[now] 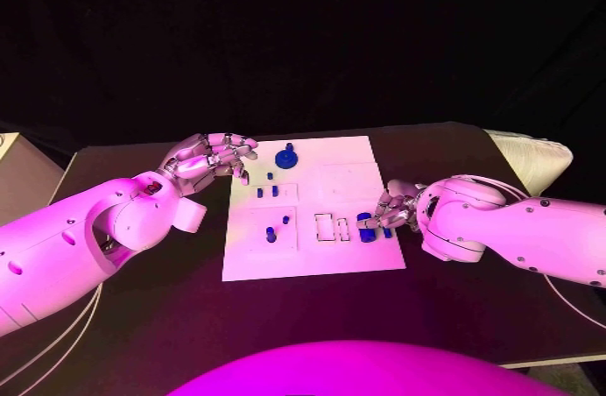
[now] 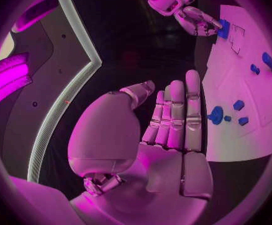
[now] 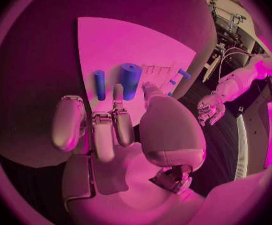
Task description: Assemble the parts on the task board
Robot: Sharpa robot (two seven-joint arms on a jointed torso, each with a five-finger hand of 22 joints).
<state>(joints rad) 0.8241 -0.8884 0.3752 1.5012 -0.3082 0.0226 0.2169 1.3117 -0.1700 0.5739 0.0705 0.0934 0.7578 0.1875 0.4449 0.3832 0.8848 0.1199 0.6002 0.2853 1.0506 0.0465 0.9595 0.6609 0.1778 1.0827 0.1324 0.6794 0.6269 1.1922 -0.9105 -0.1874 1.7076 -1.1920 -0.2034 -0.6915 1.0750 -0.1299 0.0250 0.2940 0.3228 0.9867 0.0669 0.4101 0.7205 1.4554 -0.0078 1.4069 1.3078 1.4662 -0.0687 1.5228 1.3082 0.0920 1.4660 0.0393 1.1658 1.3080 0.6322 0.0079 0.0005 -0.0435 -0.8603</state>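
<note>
A black table (image 1: 139, 291) stands against a dark backdrop, with the white task board (image 1: 316, 243) at its middle.

The left arm comes in from about 8 o'clock and reaches up toward the board's far left corner. Its left hand (image 1: 208, 161) hovers at roughly 10 o'clock of the board, just off the board's edge; in the left wrist view the fingers (image 2: 176, 116) are stretched out side by side with the thumb apart, and nothing lies in the palm.

The right arm enters from 3 o'clock, bent at the wrist so that the right hand (image 1: 394, 208) lies over the board's right edge. Its fingers are loosely curled, and the fingertips (image 3: 118, 92) rest at a thick blue cylinder (image 3: 130, 80) lying on the board; whether they actually grip it I cannot tell. A thinner blue rod (image 3: 100, 84) lies just beside the cylinder.

Other blue parts sit on the board: a round knobbed piece (image 1: 288, 159) near 12 o'clock, small blocks (image 1: 268, 189) below it, and a short peg (image 1: 271, 234) toward 8 o'clock.
</note>
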